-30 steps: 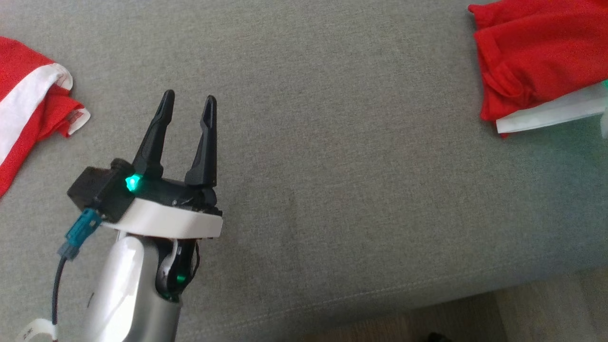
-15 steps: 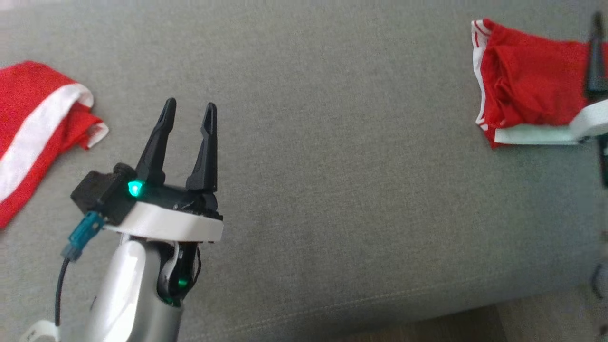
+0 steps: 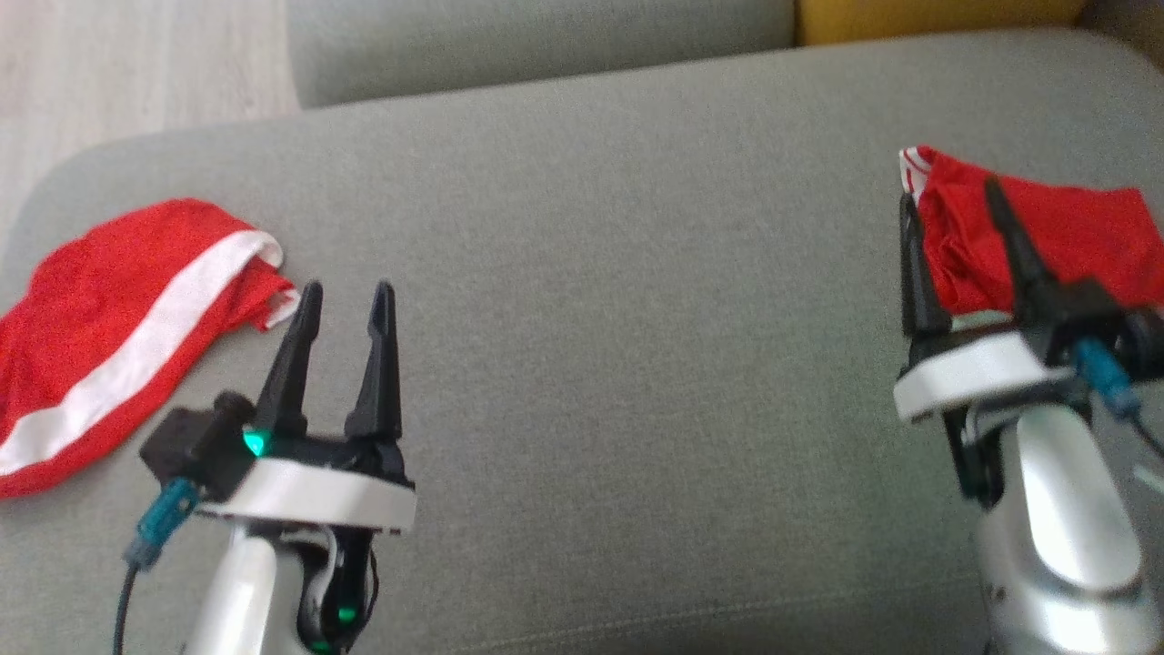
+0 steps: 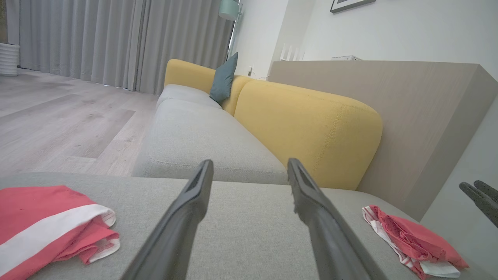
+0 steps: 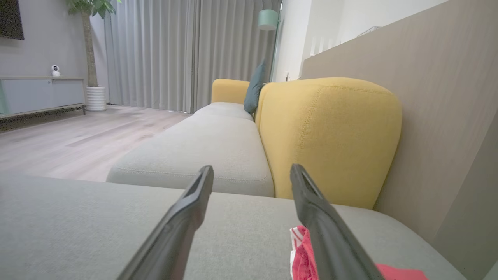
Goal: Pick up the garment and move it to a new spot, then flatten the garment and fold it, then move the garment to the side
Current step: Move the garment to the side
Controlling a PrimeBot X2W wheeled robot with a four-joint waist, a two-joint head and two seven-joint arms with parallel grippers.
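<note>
At the left edge of the head view, a loosely crumpled red fabric garment with a broad white band (image 3: 118, 346) is lying on the grey woven sofa seat cushion (image 3: 637, 382). Just right of it, at the lower left, the left gripper (image 3: 346, 291) is hovering over the cushion. Its two dark fingers are spread apart and grasping nothing. At the right edge, a small folded red fabric garment with white striped trim (image 3: 1082, 227) is resting near the cushion's right end. The right gripper (image 3: 948, 196) is sitting at the lower right, just in front of it. Its fingers are released and parted. In the right wrist view nothing is lying between them, and red cloth is showing beside the right-hand finger.

A second ago the right gripper was barely showing at the frame's right edge, down against the folded garment. Now it is standing back with its fingers apart. The head camera has also tilted up, bringing pale wood floor (image 3: 136, 64) and a strip of yellow sofa back (image 3: 937, 14) into the top of the frame.

This suggests the folded garment has just been let go at the side, so the last step is looking finished or nearly so. The banded garment at the left is probably awaiting its turn.

No brand, label or writing is legible anywhere.
</note>
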